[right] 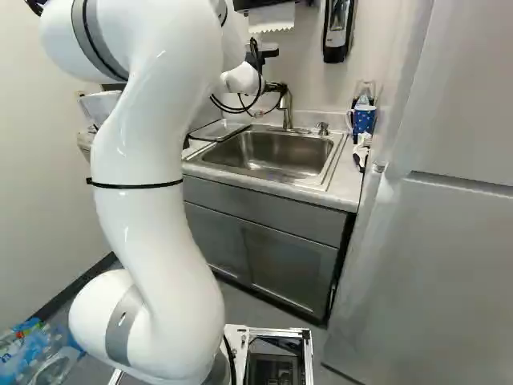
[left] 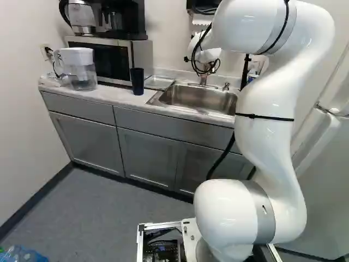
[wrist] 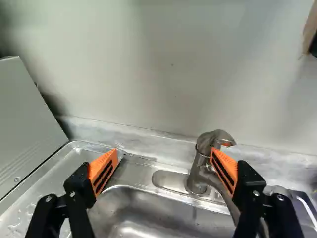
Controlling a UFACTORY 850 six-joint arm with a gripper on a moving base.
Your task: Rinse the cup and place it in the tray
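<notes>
Steel sink sits in the pale surface, the tray and dark cup to its left, the microwave farther left, the fridge to its right, the jaws spread apart near its faucet.

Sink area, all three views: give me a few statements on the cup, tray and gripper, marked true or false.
1. The dark cup stands on the counter. True.
2. The gripper is closed on the cup. False: its fingers stand apart and grip nothing.
3. The tray lies between the microwave and the sink basin. True.
4. The blue mug stands in the tray. False: it is across the sink from the tray.
5. The cup is already in the tray. False: it stands beside it.
</notes>
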